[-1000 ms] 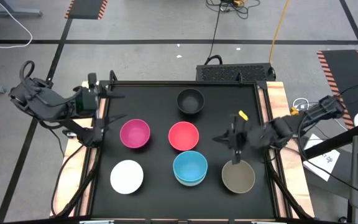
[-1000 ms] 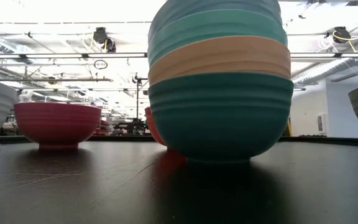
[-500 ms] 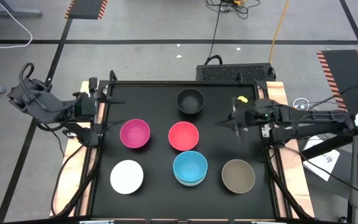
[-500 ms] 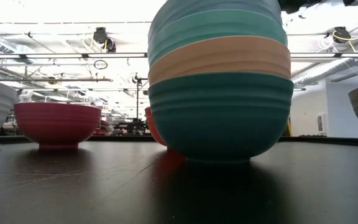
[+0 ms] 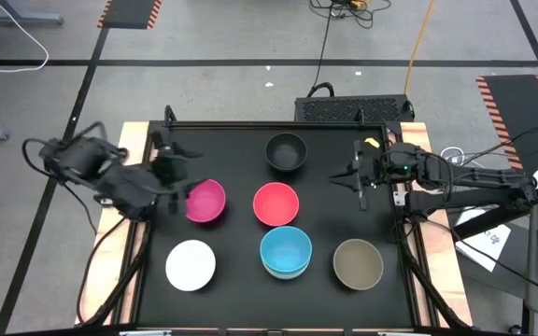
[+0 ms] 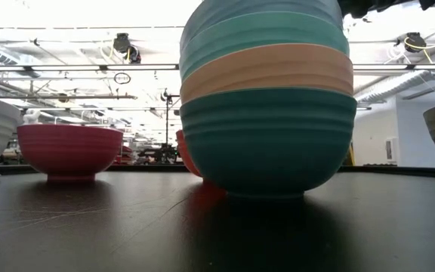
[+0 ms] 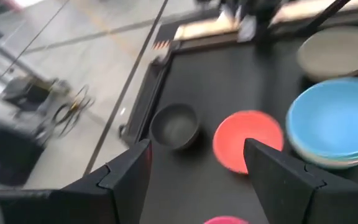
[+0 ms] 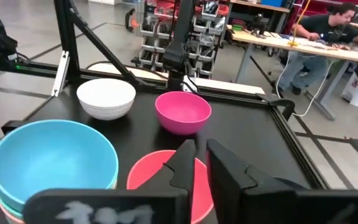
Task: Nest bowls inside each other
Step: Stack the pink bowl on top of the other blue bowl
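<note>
Round plastic bowls dot a matte black table (image 5: 232, 159), four of them already nested.

The ribbed stack (image 5: 286, 252), cyan on top, sits at the near middle; the low view shows its peach band. Magenta (image 5: 205, 201), red (image 5: 276, 203), black (image 5: 286, 151), white (image 5: 191, 265) and taupe (image 5: 358, 264) bowls stand apart. The left gripper (image 5: 171, 170) hangs spread wide and empty, just beside the magenta bowl. The right gripper (image 5: 360, 178), barely parted and empty, hovers near the right rail over bare table.

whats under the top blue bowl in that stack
Under the blue bowl, the low view shows green, peach and cyan bowls nested. Their insides are covered, so anything further inside stays hidden.
</note>
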Available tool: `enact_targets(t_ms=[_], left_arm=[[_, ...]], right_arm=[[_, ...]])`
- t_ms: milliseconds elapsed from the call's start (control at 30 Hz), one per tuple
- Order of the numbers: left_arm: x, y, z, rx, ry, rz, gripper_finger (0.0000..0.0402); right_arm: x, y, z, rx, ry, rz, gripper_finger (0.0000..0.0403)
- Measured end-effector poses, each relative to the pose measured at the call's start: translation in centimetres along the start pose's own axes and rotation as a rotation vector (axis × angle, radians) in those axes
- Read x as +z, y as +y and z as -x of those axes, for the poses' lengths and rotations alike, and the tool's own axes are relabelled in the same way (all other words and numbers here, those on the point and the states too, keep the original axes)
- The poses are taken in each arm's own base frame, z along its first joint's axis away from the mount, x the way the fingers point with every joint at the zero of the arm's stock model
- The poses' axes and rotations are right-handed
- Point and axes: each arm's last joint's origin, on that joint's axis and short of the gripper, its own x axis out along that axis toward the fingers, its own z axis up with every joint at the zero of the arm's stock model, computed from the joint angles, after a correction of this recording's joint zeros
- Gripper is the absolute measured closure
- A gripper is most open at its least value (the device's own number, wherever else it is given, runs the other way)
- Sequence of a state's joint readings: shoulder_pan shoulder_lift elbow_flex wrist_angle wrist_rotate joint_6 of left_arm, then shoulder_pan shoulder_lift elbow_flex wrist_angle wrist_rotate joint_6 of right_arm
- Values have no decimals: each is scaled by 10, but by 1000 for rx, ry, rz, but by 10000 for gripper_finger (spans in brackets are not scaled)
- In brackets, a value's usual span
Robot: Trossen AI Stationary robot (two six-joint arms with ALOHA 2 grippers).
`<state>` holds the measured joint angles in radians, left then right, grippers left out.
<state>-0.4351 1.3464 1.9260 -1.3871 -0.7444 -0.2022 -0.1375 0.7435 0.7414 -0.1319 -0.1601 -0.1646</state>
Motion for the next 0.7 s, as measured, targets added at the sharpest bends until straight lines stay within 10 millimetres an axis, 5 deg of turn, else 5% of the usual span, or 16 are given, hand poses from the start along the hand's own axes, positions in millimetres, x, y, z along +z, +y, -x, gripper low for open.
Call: enact_targets(t_ms=[267, 533, 700], left_arm=[[-25, 22, -31, 89, 42, 108, 144], [-65, 44, -19, -68, -251, 192, 144], [-94, 44, -28, -49, -172, 193, 144]], right_arm=[[0, 0, 0, 3, -1, -23, 316], [2, 5, -1, 31, -18, -39, 289], [6, 8, -1, 48, -57, -30, 287]])
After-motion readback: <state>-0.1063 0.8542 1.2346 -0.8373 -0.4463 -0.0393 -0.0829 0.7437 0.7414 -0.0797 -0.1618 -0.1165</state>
